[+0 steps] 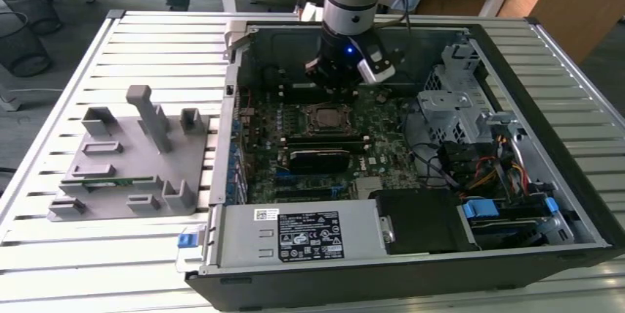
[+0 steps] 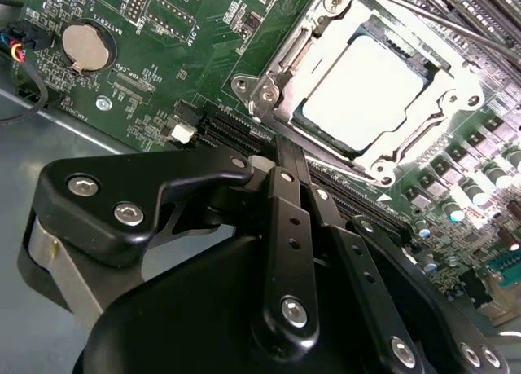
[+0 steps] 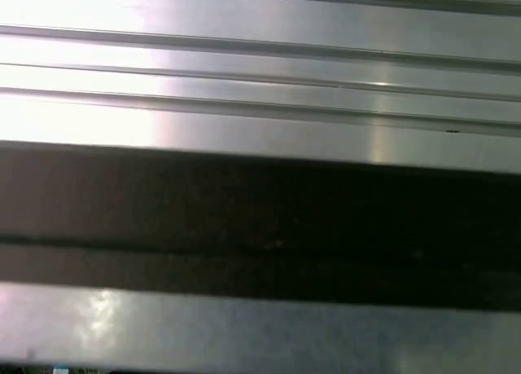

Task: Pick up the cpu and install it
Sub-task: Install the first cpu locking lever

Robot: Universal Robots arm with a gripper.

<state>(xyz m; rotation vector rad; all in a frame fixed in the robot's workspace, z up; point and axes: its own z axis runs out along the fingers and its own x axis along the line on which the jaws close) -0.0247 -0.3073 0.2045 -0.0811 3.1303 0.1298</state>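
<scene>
The cpu (image 2: 364,91) has a pale silver-grey top with a darker rim; its socket frame (image 2: 285,60) is bright silver; the board (image 2: 171,32) is green with fine pale print; the gripper (image 2: 281,158) is glossy black with silver screws; the table (image 1: 156,42) is ribbed light grey; the tray (image 1: 127,159) is flat grey.

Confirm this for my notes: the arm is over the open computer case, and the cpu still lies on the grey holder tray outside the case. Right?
Not quite. The cpu sits in the motherboard socket inside the case, as the second wrist view shows, not on the grey holder tray. The arm is indeed over the open case, with the gripper above the board.
</scene>
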